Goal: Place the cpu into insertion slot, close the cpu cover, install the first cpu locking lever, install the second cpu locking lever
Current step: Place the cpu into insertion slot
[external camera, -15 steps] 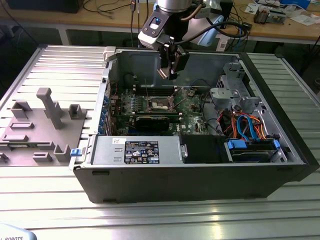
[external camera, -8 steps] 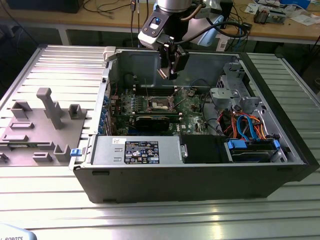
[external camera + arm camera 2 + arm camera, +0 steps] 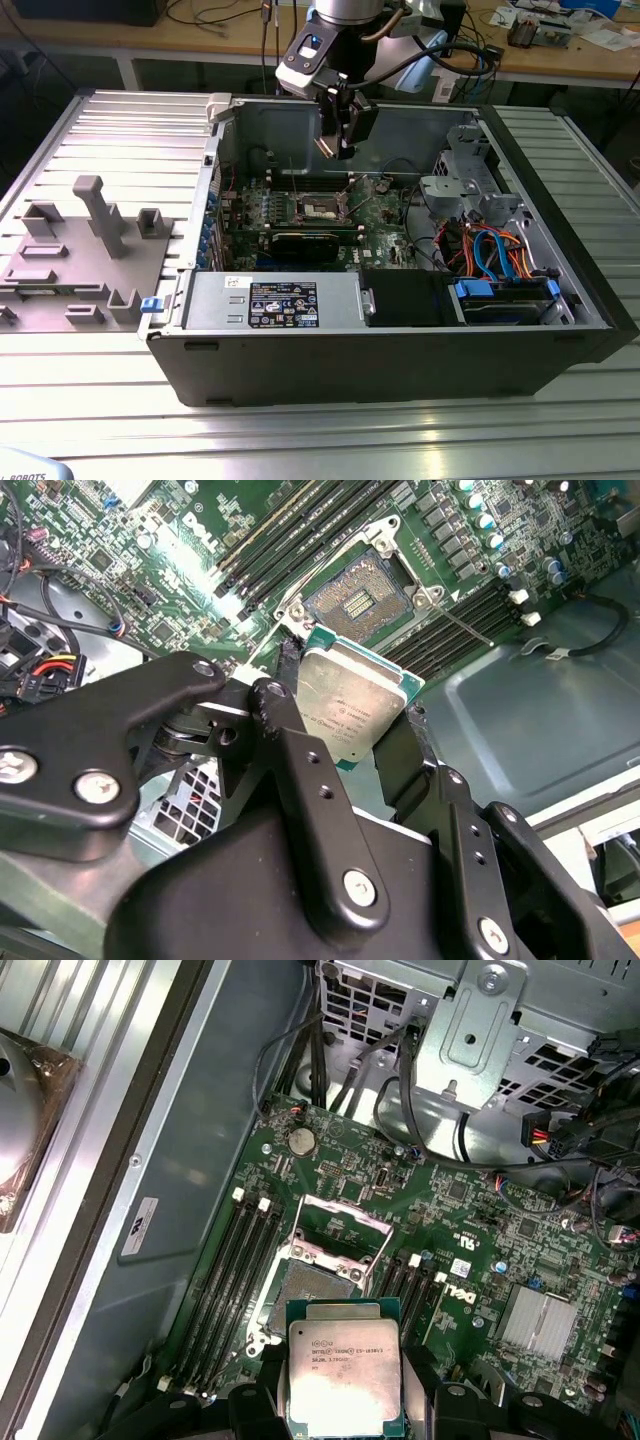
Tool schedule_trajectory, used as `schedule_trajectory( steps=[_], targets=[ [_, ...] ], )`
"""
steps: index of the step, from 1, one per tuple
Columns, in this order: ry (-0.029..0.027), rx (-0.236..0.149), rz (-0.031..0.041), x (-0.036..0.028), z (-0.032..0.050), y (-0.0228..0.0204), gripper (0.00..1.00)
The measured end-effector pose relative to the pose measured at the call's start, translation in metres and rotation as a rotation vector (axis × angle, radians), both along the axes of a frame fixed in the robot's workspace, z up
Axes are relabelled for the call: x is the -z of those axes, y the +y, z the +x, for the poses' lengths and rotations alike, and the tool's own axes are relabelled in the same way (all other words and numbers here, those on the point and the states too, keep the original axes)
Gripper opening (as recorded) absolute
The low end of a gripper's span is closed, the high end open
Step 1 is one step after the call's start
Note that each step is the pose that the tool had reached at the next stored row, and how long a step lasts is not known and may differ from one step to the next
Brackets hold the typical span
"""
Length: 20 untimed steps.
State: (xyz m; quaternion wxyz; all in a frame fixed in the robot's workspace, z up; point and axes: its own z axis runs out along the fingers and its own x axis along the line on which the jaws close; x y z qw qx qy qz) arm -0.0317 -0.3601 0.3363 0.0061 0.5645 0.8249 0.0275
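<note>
Cpu (image 3: 343, 1375) clamped in pincer (image 3: 345, 715) above insertion slot (image 3: 310, 1288); memory slots (image 3: 232, 1270) flank it.

The exterior view looks down from a distance onto the open computer case (image 3: 350, 350) on the worktop (image 3: 300, 440). Both wrist views look closely past the pincer (image 3: 352, 695) (image 3: 343, 1380) at the motherboard (image 3: 180, 540) (image 3: 450, 1220), sharing the insertion slot (image 3: 355, 600) (image 3: 310, 1290).

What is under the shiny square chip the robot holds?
Below the cpu, gripped by the gripper, you can see the green motherboard and its open insertion slot. The cpu hides part of the slot's edge.
</note>
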Motion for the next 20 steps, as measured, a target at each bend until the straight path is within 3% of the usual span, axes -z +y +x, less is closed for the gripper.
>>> schedule_trajectory(
  steps=[20],
  targets=[
    [0.0000, 0.011, 0.0000, 0.0000, 0.0000, 0.0000, 0.54]
  ],
)
